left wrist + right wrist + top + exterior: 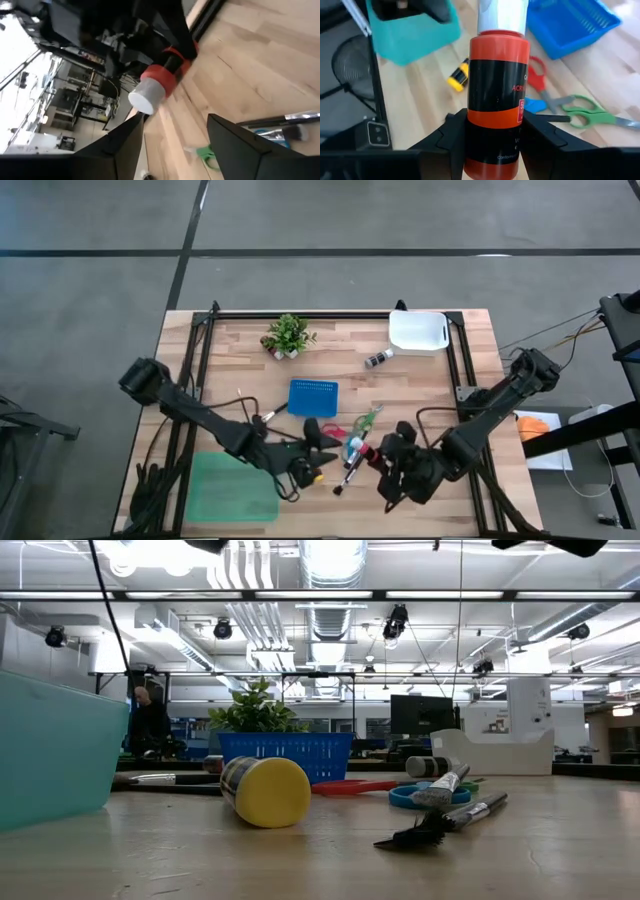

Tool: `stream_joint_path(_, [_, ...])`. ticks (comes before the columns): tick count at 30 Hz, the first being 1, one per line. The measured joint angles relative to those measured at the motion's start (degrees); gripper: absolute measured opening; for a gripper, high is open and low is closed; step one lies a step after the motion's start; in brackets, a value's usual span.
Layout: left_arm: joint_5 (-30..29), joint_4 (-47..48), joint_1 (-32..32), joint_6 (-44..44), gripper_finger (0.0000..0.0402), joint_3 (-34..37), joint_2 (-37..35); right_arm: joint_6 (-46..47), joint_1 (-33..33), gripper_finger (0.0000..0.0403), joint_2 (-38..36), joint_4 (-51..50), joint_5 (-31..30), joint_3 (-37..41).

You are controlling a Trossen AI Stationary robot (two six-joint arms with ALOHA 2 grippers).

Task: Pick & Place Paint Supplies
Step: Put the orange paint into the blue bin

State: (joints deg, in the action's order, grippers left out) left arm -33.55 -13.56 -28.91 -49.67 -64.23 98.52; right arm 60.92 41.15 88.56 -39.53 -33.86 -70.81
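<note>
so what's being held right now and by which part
The right tool grips the red paint bottle around its lower body, cap pointing away. The left tool is open and holds nothing.

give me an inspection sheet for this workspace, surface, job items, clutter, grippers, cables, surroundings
Surface: wooden table, framed by black rails.
Job's things: red paint bottle in right gripper; yellow-capped bottle lying on its side; brushes; scissors; blue basket; teal bin; white tray.
Clutter: potted plant.
Grippers: right gripper shut on the bottle; left gripper open, empty.
Cables: black ones along both arms.
Surroundings: grey floor; lab benches and monitors behind.
</note>
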Motion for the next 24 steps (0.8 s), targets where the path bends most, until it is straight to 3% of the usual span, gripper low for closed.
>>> stream_joint_path(7, [4.06,-0.48,-0.71,-1.57,0.0229,-1.47,2.19,-4.71,0.57,0.0145,9.14,-0.63,6.92,-7.23])
stream_joint_path(14, [15.91,-0.19,-2.43,-0.72,0.0229,-1.51,1.62,-11.68,1.47,0.0145,16.23,-1.92,9.00,-16.59])
stream_joint_path(24, [17.74,1.20,-3.58,0.62,0.0229,-1.55,1.00,-13.71,1.79,0.0145,18.15,-6.66,7.56,-22.42])
